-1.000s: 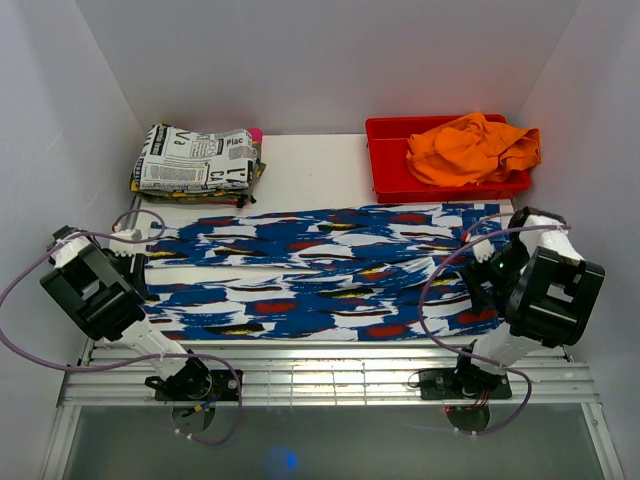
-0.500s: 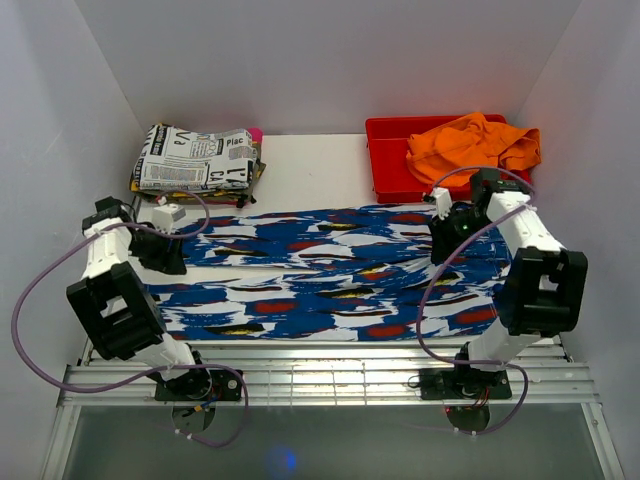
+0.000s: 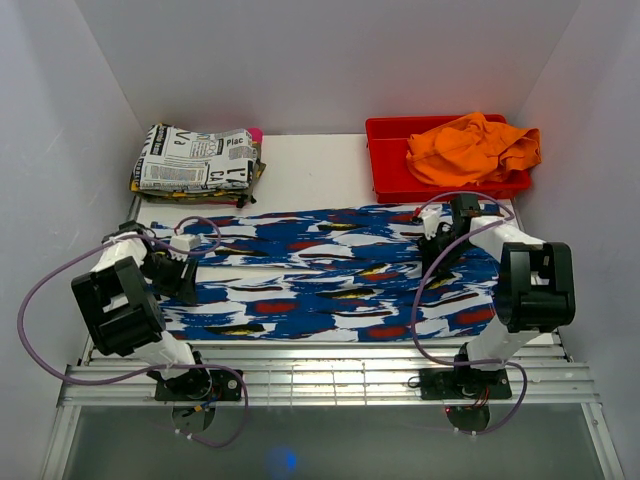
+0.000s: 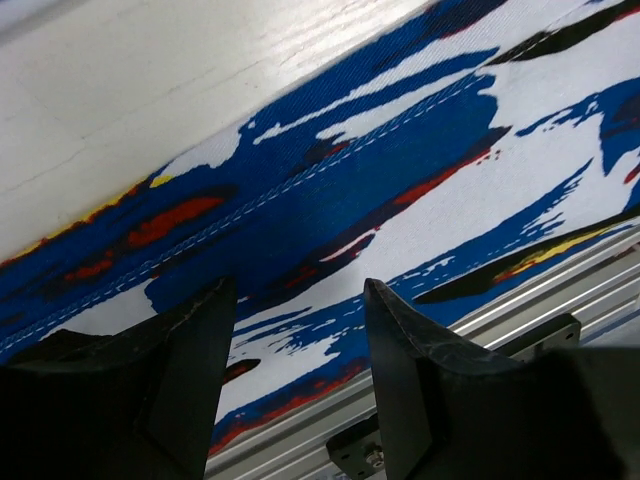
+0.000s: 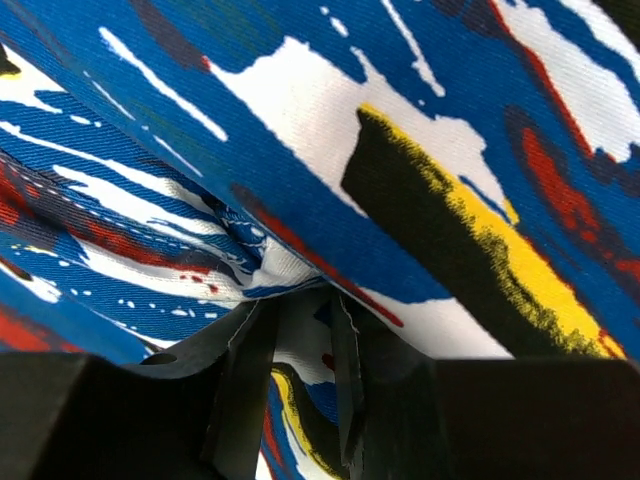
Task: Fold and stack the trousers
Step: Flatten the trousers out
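Note:
The trousers point(image 3: 320, 275), royal blue with white streaks and red, black and yellow patches, lie spread flat across the table from left to right. My left gripper point(image 3: 182, 278) hovers low over their left end; in the left wrist view it point(image 4: 297, 292) stands open, with the trousers point(image 4: 380, 170) lying flat below and no cloth between the fingers. My right gripper point(image 3: 431, 260) is down on the right part of the trousers. In the right wrist view it point(image 5: 300, 318) is slightly open at a raised fold of the trousers point(image 5: 300, 130).
A folded newspaper-print cloth stack point(image 3: 195, 160) sits at the back left. A red bin point(image 3: 385, 170) holding an orange garment point(image 3: 470, 145) is at the back right. Aluminium rails point(image 3: 320, 365) run along the near edge, also seen as rails point(image 4: 560, 290) past the trousers' hem.
Both arms swung in from the table's sides and the right one came down onto the trousers. The right jaws went from wide open to slightly open at a fold; the left jaws narrowed slightly.

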`<state>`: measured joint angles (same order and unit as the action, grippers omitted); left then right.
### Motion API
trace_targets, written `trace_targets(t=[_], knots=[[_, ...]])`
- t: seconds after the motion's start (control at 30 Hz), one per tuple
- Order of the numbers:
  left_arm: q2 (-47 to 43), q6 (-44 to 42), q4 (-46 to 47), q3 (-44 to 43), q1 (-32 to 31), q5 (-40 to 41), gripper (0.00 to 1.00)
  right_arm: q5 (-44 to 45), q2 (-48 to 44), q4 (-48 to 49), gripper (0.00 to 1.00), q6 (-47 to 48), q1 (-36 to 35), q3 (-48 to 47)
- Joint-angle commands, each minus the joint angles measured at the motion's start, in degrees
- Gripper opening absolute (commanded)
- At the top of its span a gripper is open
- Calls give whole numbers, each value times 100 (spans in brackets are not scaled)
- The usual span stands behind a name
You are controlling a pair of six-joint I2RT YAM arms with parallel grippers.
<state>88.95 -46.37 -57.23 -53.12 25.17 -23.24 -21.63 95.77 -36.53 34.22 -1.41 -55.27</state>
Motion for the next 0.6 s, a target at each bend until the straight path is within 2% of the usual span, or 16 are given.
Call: trace_targets(t=[0.0,0.1,0.17,0.3,0.4,0.43,0.57], knots=[[-26,-205,169,22,6,294,64,423,-91,-152,34,-65,-175,638],[-27,-294,-59,-520,14,-38,64,370,-532,-450,34,58,-254,815],[61,-76,-174,-978,-12,-574,64,291,-743,-713,38,155,-263,685],[544,539,-26,-2339,-284,-1015,65,-130,-902,-1223,46,147,-220,-656],[1062,1057,273,-2772,-565,-998,65,-106,-710,-1216,50,129,-202,-1318],[1211,1182,448,-3000,-696,-946,65,-44,-595,-1216,50,120,-202,-1686],[1905,1674,932,-3221,-908,-682,65,395,194,-1155,49,76,-62,-2198]])
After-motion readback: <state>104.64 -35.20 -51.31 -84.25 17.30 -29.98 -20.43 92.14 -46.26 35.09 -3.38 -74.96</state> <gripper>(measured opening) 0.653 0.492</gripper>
